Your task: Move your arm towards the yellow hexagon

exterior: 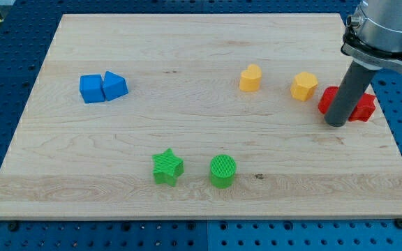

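RISK: overshooting leftward knocks yellow hexagon (303,86) toward yellow heart-like block (250,78); dragging red block (347,103) along also possible | TARGET: yellow hexagon upper right on tabletop (187,49), just left of red block | POSE: rod upright, my tip (336,124) touching red block's front | PINCER: none fitted, cannot tell

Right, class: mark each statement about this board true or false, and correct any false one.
1. My tip is nearest the red block. True.
2. The yellow hexagon lies at the view's left of my tip. True.
3. The green star sits at the view's top. False: it is near the view's bottom, beside the green cylinder.
4. The blue cube and the blue triangular block are far apart. False: they are side by side, close together.
5. The yellow heart is at the view's right of the yellow hexagon. False: left.
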{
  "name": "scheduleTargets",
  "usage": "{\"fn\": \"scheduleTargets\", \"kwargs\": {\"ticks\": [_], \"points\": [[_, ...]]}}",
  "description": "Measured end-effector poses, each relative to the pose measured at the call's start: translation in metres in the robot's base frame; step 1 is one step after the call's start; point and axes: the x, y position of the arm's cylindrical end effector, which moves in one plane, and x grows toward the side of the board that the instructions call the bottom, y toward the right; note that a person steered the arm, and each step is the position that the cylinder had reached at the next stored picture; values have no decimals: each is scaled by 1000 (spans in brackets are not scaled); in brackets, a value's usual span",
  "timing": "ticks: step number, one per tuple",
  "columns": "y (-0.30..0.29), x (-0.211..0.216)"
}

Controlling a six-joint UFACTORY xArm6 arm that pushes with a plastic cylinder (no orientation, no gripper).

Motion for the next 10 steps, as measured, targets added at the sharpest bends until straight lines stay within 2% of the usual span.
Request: {"fn": "scheduleTargets", "kwargs": {"ticks": [3,5,6,8,10], "points": [[-7,23],[-80,22],[-116,18],[-129,-6],[-197,-43]]}}
